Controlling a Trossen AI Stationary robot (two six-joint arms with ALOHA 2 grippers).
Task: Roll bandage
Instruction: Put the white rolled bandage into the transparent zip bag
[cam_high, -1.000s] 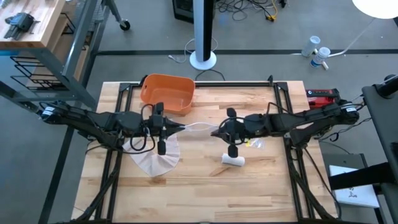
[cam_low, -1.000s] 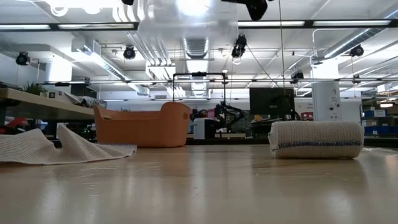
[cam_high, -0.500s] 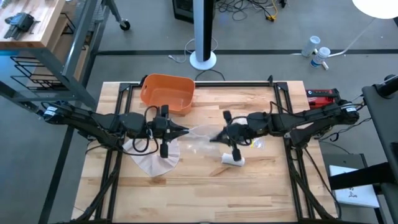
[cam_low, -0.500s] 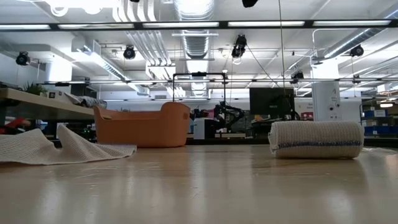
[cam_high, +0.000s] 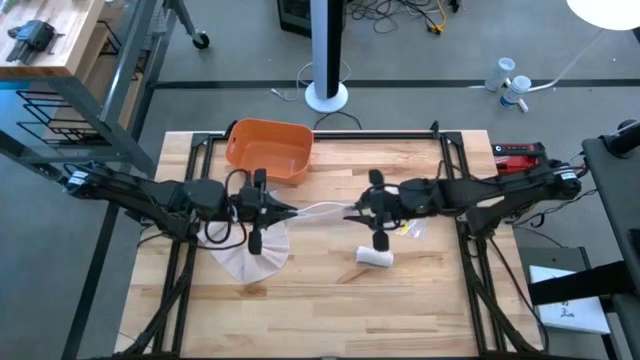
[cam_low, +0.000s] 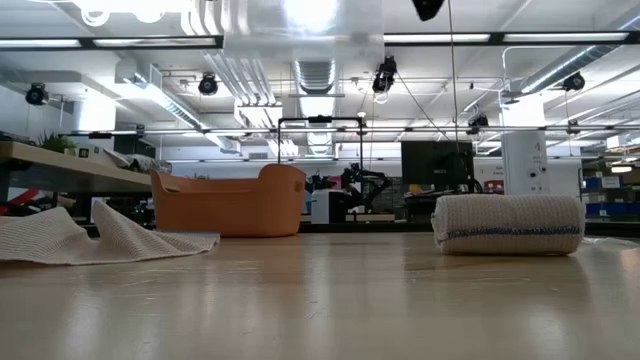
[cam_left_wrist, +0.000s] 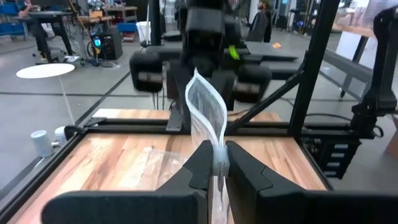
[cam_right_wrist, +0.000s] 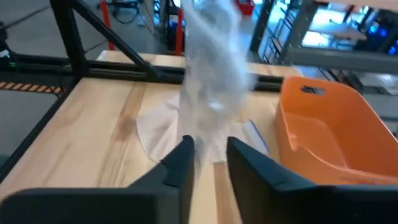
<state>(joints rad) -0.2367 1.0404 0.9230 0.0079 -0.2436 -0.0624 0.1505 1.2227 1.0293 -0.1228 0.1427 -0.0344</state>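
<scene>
- Stretching between the two arms above the middle of the worktop (cam_high: 320, 300) is a clear plastic bag (cam_high: 322, 210), held off the wood at both ends.
- The left gripper (cam_high: 290, 210) has its jaws clamped together on one edge of the clear plastic bag; in the left wrist view the film (cam_left_wrist: 208, 112) rises upright from between the two dark fingers (cam_left_wrist: 199, 165).
- The right gripper (cam_high: 350, 213) faces it from the other side and holds the far end of the bag. In the right wrist view the bag (cam_right_wrist: 211, 74) hangs blurred between the fingers (cam_right_wrist: 180, 158), which look slightly apart, with the film running down between them.
- A rolled bandage (cam_high: 376, 257) lies on its side on the worktop, just nearer the front edge than the right gripper and apart from it. The low view shows it as a pale cylinder (cam_low: 508, 223) with a thin dark stripe along it.
- An unrolled bandage (cam_high: 248, 255) lies spread in a loose fan beneath the left arm; in the low view its mesh (cam_low: 100, 236) sits crumpled flat on the wood.
- An orange bin (cam_high: 268, 150) stands at the back of the worktop on the left arm's side, close to the unrolled bandage and well apart from the rolled one.
- Small clear wrapper scraps (cam_high: 408, 230) lie on the wood under the right arm.
</scene>
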